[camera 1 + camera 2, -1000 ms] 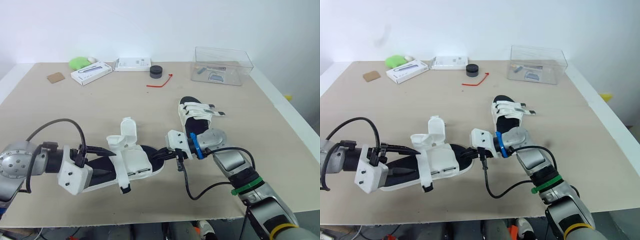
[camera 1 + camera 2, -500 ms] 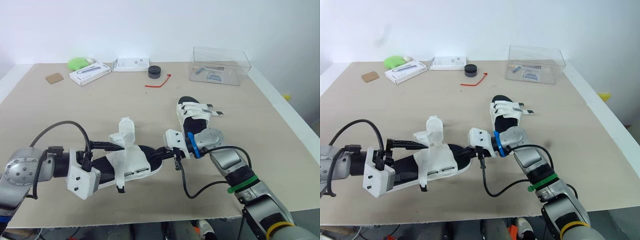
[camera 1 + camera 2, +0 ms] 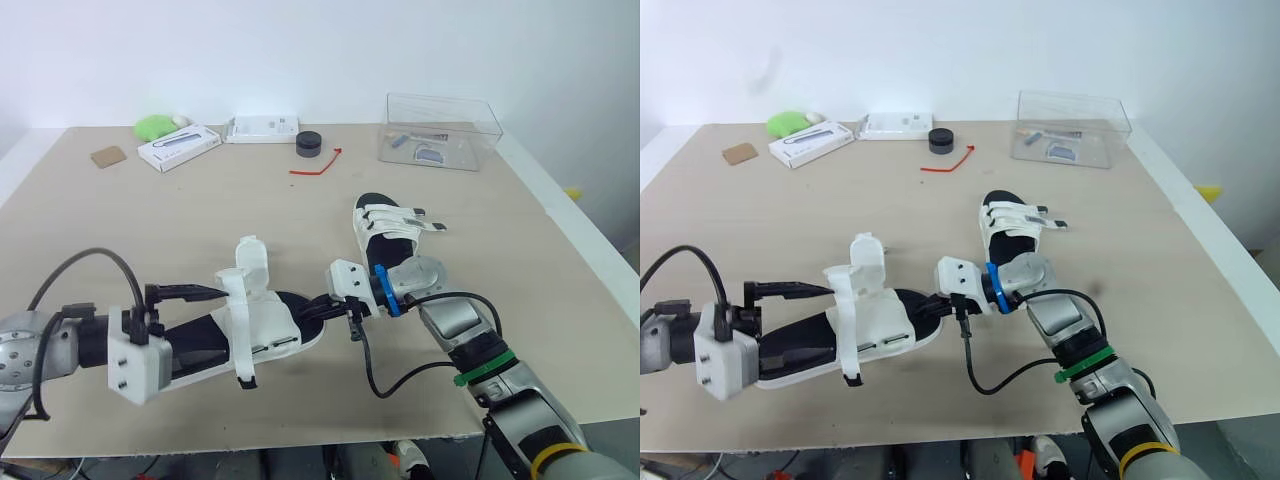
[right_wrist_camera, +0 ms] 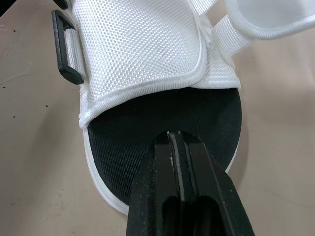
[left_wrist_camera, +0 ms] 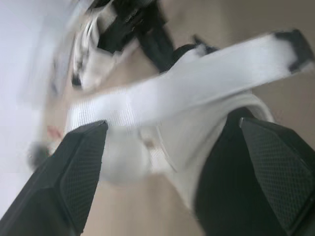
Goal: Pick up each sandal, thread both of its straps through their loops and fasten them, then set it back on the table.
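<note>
- A tan table [image 3: 200, 215] is seen from above, its far edge set against a plain white wall [image 3: 300, 50].
- Along the far side of the table are lined up a green lump [image 3: 155, 126], a brown card [image 3: 109, 156], two flat white boxes [image 3: 180, 147] [image 3: 263, 128], a black round puck [image 3: 309, 144], a red tie [image 3: 320, 165] and a clear plastic box [image 3: 440, 132].
- The open sandal [image 3: 268, 325] is laid flat near the front edge of the table, with its toe turned toward the right arm. One white strap [image 3: 252, 268] is stood up from it, unfastened. A black loop [image 4: 64, 49] is seen at the side of its mesh upper.
- The left gripper [image 3: 218, 315] is held at the heel end with its fingers [image 5: 78, 167] spread wide apart. One is raised beside the upright strap, the other is low over the black footbed. In the left wrist view a white strap is seen crossing between them, blurred, and it cannot be told whether it is touched.
- The right gripper [image 4: 176, 135] is brought to the toe end with its two fingers pressed together and nothing between them — the tip is set on the black footbed.
- A second sandal [image 3: 388, 225] is laid just beyond the right arm, apart from both grippers, with its straps drawn across its top.
</note>
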